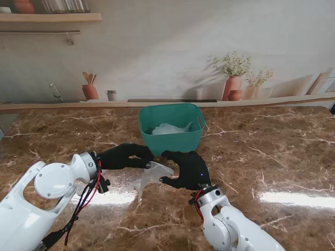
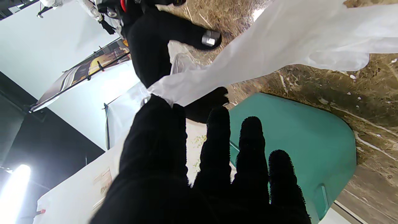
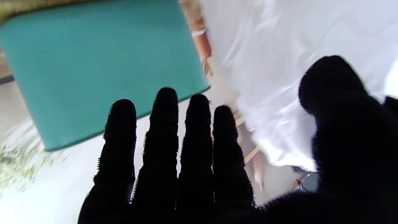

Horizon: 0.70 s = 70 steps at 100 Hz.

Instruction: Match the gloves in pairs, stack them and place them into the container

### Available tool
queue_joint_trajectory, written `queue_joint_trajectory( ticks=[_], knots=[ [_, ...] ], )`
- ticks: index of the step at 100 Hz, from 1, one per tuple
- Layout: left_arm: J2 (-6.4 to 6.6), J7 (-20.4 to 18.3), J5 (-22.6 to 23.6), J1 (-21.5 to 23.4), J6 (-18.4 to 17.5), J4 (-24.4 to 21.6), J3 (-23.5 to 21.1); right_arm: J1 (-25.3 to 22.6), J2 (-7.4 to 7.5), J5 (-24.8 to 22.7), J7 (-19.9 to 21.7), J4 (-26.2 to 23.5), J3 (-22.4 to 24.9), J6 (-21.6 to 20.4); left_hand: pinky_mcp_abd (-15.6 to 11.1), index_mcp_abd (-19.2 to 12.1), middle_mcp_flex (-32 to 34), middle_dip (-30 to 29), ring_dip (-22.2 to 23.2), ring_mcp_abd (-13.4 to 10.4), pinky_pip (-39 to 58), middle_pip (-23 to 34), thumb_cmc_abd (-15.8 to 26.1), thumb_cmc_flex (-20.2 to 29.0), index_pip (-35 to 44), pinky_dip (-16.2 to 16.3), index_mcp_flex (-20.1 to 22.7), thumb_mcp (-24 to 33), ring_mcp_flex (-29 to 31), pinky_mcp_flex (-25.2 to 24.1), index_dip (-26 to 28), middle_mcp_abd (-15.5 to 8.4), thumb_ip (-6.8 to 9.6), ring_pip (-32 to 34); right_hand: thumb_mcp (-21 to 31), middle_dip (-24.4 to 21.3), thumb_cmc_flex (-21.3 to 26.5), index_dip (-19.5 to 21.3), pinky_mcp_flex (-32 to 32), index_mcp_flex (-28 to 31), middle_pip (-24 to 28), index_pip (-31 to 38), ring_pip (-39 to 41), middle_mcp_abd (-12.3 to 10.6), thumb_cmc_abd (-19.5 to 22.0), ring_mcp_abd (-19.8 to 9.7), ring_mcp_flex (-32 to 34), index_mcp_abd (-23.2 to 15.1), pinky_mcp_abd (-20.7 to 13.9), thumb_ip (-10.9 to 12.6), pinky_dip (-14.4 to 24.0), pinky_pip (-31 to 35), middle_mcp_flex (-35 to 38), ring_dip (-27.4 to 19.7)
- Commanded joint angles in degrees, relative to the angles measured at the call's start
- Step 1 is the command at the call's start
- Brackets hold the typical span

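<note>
White glove [image 1: 153, 175] held by the left robot hand, just short of the green container [image 1: 171, 128].
It is pinched by the left robot hand [image 1: 124, 156]; the limp film could be snagged on the rim.

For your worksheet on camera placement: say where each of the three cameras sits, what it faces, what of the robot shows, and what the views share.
Stand view: high above the shoulders, looking down at the marble table; both arms and both hands show.
Left wrist view: along the left hand toward the translucent glove and right hand.
Right wrist view: along the right hand's fingers.
Shared: glove and green container.
</note>
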Motion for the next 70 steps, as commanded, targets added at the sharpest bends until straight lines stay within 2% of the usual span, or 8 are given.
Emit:
queue_joint_trajectory(
  ticks=[1,4,8,11,15,25,44,70],
  knots=[
    [0.06,-0.52,0.42,0.50,-0.29,-0.23,0.05,-0.53,-1.52,2.02,1.27,0.18,0.73,-0.08,-0.20,-0.11,2.01,1.02,0.73,1.11,1.26,0.04,3.26,2.38,0.59,-0.45,-0.32,1.11,1.75,-0.40,0.92,0.08,1.27,2.26,11.51,2.26,-0.47,3.13,0.96,4.33,1.87,3.73,1.60,-2.30,-1.03,-1.55,2.08,-5.33,-0.41,-1.35,1.58,2.70,2.22,1.35],
    [0.12,-0.70,0.60,0.54,-0.29,-0.27,-0.03,-0.85,-1.85,3.56,1.09,0.05,1.10,-0.75,-0.12,-0.02,2.01,1.08,0.78,1.19,1.22,0.06,3.33,2.33,0.56,-0.49,-0.41,1.13,1.78,-0.41,0.89,0.07,1.28,2.29,18.74,2.59,-2.69,4.16,0.94,6.61,2.06,5.01,2.21,-2.36,-1.12,-1.45,2.41,-7.92,-0.35,-2.90,1.65,3.34,3.08,1.63],
    [0.20,-0.87,1.06,0.59,-0.39,-0.32,-0.14,-1.34,-2.24,5.39,0.92,-0.23,1.68,-2.02,-0.06,-0.13,2.12,1.17,0.85,1.16,1.24,0.12,3.30,2.32,0.55,-0.51,-0.46,1.14,1.95,-0.37,0.86,0.10,1.29,2.38,21.23,2.79,-3.24,4.42,0.83,8.82,2.21,6.67,2.76,-2.35,-0.40,-1.28,2.66,-10.28,-0.25,-6.20,1.82,3.83,4.03,1.94],
    [0.23,-0.93,1.31,0.63,-0.41,-0.33,-0.21,-1.76,-2.40,6.17,0.87,-0.56,2.21,-2.73,0.02,-0.20,2.18,1.23,0.89,1.20,1.31,0.15,3.28,2.27,0.55,-0.49,-0.45,1.12,1.97,-0.35,0.83,-0.03,1.28,2.40,20.91,3.07,-2.52,-1.61,0.67,9.66,2.10,15.43,3.23,-2.34,-0.43,-1.16,2.73,-13.47,-0.21,-11.12,2.01,4.31,5.01,2.24],
    [0.25,-1.01,1.45,0.72,-0.26,-0.36,-0.30,-2.34,-2.41,6.46,0.94,-1.16,2.99,-3.38,0.02,-0.14,2.17,1.32,0.92,1.20,1.35,0.18,3.30,2.26,0.52,-0.48,-0.51,1.15,1.89,-0.40,0.79,-0.04,1.31,2.39,20.31,3.28,-2.28,-8.41,0.94,13.75,2.30,26.93,4.10,-2.62,0.96,-1.22,3.39,-17.20,-0.13,-13.15,2.49,5.35,7.69,2.70],
    [0.30,-1.02,2.21,1.07,-0.11,-0.69,-0.65,-4.22,-2.09,7.02,2.35,-3.56,5.39,-5.31,0.36,-0.22,2.33,1.63,1.07,1.29,1.48,0.40,3.35,2.16,0.55,-0.44,-0.60,1.17,2.07,-0.37,0.77,-0.15,1.33,2.54,19.67,4.30,-3.80,-11.04,1.38,19.22,3.94,31.42,6.01,-2.24,6.88,-0.69,4.97,-16.23,0.04,-12.46,3.19,6.94,13.74,3.72],
    [0.29,-0.50,2.98,2.73,-0.24,-3.14,-1.83,-7.91,-1.06,6.92,7.23,-8.92,9.53,-8.17,2.38,-0.42,2.64,2.29,1.47,1.62,4.83,0.45,3.31,2.01,0.59,1.10,-0.70,1.26,2.76,-0.53,0.56,-0.16,1.32,2.77,22.94,9.10,-2.48,-3.32,3.39,23.21,6.66,33.72,9.57,-2.43,5.57,-0.43,8.12,-11.38,0.90,-10.89,4.50,12.01,19.93,5.61],
    [0.31,0.04,3.12,6.22,-1.20,-7.67,-4.20,-13.57,0.07,6.64,13.23,-17.20,15.16,-11.64,6.69,-0.10,4.46,3.88,2.43,2.90,12.48,1.83,3.00,1.95,0.99,2.56,-0.52,1.26,5.09,1.98,0.11,0.29,1.34,4.00,26.29,11.34,-2.94,1.93,6.95,26.18,8.24,34.68,16.52,-0.04,3.39,0.91,12.76,-9.16,2.66,-9.41,7.38,19.34,24.63,8.87]
  ],
)
